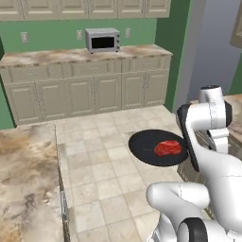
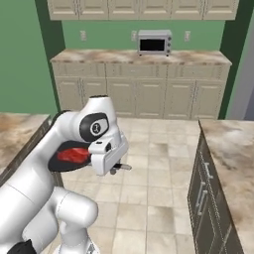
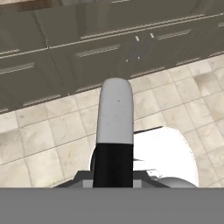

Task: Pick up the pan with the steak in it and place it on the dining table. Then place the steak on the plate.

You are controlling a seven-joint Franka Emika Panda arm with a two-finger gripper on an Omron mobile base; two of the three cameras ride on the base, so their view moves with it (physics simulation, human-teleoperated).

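The black pan (image 1: 150, 150) hangs level in the air above the tiled floor, with the red steak (image 1: 168, 148) lying in it towards one side. In the right base view the pan (image 2: 63, 162) and the steak (image 2: 73, 155) show partly behind my arm. My gripper (image 2: 114, 167) is shut on the pan's handle, whose grey end (image 2: 124, 167) sticks out past the fingers. In the hand view the handle (image 3: 114, 131) runs up from the gripper (image 3: 113, 178). The plate is out of view. I cannot tell which marbled top is the dining table.
A marbled counter (image 1: 23, 179) lies close on the left and another (image 2: 233, 158) on the right, with cabinet fronts below. Far cabinets along the green wall carry a microwave (image 1: 102, 39). Open tiled floor (image 1: 108, 156) lies between.
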